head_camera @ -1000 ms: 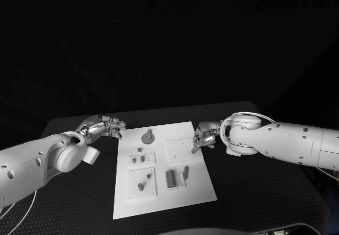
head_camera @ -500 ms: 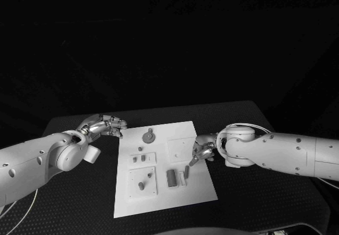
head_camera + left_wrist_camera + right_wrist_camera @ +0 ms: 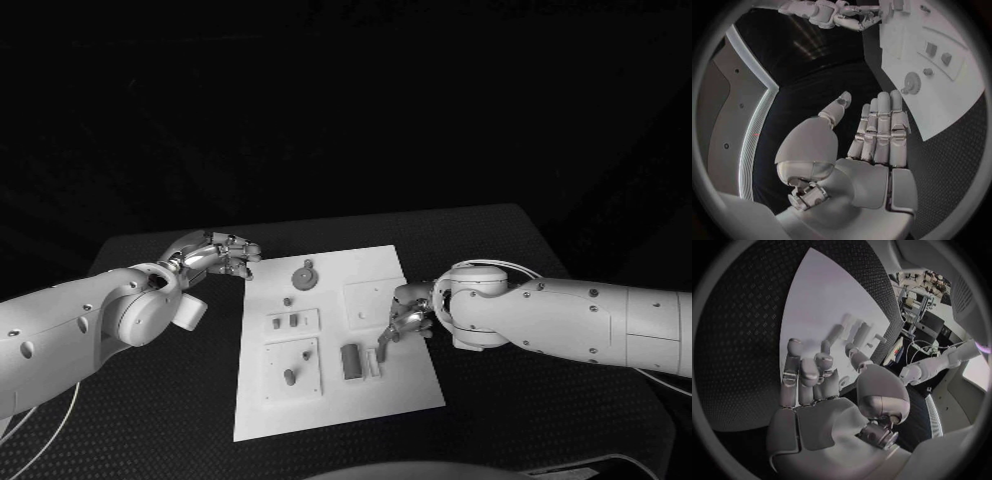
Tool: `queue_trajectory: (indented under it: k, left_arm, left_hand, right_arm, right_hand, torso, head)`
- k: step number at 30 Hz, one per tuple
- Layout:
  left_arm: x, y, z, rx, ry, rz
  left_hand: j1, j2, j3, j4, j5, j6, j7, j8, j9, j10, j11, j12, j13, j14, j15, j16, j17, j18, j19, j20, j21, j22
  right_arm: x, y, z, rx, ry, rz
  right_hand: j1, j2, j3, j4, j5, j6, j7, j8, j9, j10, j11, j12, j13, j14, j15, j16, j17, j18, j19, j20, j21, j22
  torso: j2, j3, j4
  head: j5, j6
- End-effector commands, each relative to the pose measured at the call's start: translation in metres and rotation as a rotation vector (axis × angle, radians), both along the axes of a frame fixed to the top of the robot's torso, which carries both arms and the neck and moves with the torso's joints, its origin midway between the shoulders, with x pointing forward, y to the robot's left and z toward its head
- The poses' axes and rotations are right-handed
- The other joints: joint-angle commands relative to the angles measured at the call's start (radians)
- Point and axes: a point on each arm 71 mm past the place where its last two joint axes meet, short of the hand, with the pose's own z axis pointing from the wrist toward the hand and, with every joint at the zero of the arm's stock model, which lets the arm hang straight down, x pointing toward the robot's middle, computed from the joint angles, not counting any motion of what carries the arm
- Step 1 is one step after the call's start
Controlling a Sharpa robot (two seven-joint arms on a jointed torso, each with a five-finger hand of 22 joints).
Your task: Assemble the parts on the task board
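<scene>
One part (half hidden) lies under the right hand (image 3: 405,322).

The flat white task board (image 3: 411,395) lies between the two hands. The left silver hand (image 3: 216,256) is beside its far corner. The right silver hand (image 3: 405,322) is over its edge, near small grey parts (image 3: 351,362).

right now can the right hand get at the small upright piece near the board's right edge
Probably yes. The right hand hangs right beside the small upright piece, its fingers apart and empty, and nothing lies between them. The left hand sits off the task board, out of the way.
</scene>
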Motion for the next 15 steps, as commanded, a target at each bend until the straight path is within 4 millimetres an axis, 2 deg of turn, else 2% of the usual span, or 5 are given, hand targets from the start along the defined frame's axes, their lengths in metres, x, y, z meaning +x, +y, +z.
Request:
queue_trajectory:
  k: [1,5,15]
  left_arm:
    - [-0.0007,-0.0029,0.0008,-0.011,-0.003,-0.019]
    - [-0.0009,-0.0024,0.0007,-0.011,-0.002,-0.019]
    - [-0.0010,-0.0024,0.0007,-0.011,-0.001,-0.020]
  left_hand:
    - [-0.007,0.004,-0.007,-0.002,-0.003,-0.003,-0.005,-0.001,-0.001,-0.006,0.001,0.004,-0.001,-0.002,0.004,-0.006,0.002,0.017,-0.004,0.001,-0.002,-0.001]
    - [-0.007,0.004,-0.007,-0.001,-0.003,-0.003,-0.005,0.000,-0.001,-0.006,0.001,0.004,-0.001,-0.002,0.004,-0.006,0.002,0.017,-0.004,0.001,-0.002,-0.001]
    - [-0.007,0.005,-0.008,-0.001,-0.003,-0.003,-0.005,0.000,-0.001,-0.005,0.001,0.004,-0.001,-0.002,0.004,-0.006,0.002,0.017,-0.004,0.001,-0.002,-0.001]
  right_arm:
    - [-0.0018,0.0001,-0.0058,-0.045,0.024,-0.002]
    - [-0.0011,0.0006,-0.0090,-0.068,0.012,0.005]
    - [0.0015,0.0059,-0.0144,-0.089,-0.012,0.013]
  right_hand:
    - [-0.014,0.001,0.003,0.006,-0.001,0.026,0.016,-0.004,-0.002,0.005,-0.003,0.004,-0.001,0.003,-0.005,0.004,0.001,0.014,0.007,-0.002,0.006,0.021]
    - [-0.022,0.003,0.003,0.007,-0.001,0.032,0.014,-0.004,-0.005,0.009,-0.005,0.005,-0.001,0.007,-0.007,0.006,0.001,0.014,0.011,-0.005,0.008,0.021]
    - [-0.027,0.005,0.005,0.007,-0.001,0.037,0.012,-0.005,-0.007,0.013,-0.007,0.006,0.000,0.009,-0.009,0.008,0.002,0.014,0.013,-0.007,0.010,0.021]
  torso:
    - [0.000,-0.0006,-0.0001]
    - [0.000,0.0002,0.0002]
    - [0.000,0.0003,0.0001]
  head:
    - [0.002,-0.003]
    - [0.006,-0.006]
    - [0.007,-0.009]
